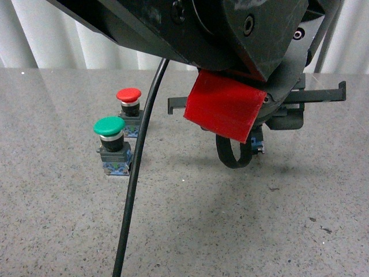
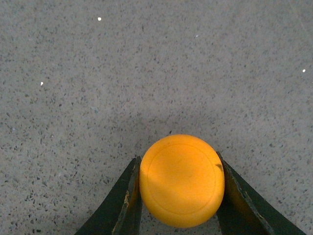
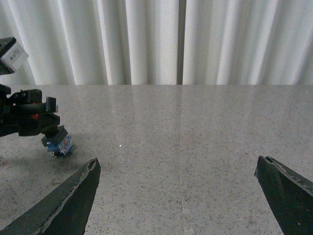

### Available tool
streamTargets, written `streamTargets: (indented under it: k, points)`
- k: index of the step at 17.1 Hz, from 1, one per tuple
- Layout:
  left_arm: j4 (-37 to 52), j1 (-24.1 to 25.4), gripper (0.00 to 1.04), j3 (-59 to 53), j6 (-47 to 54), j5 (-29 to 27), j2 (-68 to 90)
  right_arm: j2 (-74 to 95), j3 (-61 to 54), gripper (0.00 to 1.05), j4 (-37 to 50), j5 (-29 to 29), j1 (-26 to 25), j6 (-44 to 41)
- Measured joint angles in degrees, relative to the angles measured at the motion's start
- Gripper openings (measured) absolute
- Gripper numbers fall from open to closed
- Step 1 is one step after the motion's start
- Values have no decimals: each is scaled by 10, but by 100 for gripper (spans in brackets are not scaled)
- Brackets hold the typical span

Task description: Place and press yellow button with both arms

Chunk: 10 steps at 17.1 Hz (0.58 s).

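Observation:
My left gripper [image 2: 178, 157] is shut on the yellow button [image 2: 182, 181]. Its two black fingers press the sides of the round yellow cap, over the speckled grey table [image 2: 146, 73]. In the front view the arm's red housing [image 1: 225, 109] hides the cap, and only the button's blue-grey base [image 1: 258, 142] peeks out below it, close above the table. In the right wrist view the button's base [image 3: 59, 143] shows tilted in the left gripper at the far left. My right gripper [image 3: 177, 160] is open and empty, its fingers wide apart, well away from the button.
A green-capped button [image 1: 109, 144] and a red-capped button [image 1: 128, 101] stand on the table to the left of the held button. A black cable [image 1: 135, 173] hangs down in front of them. White curtains [image 3: 156, 39] hang behind the table's far edge.

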Motion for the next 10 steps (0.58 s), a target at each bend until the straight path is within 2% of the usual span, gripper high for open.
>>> streamTargets:
  k: [5, 8, 10]
  points:
    - [5, 7, 37, 3, -1, 5, 10, 0, 0, 98, 0, 0, 0, 0]
    - [23, 6, 64, 3, 2, 5, 10, 0, 0, 98, 0, 0, 0, 0]
    - [31, 5, 86, 2, 5, 5, 9, 0, 0, 98, 0, 0, 0, 0]
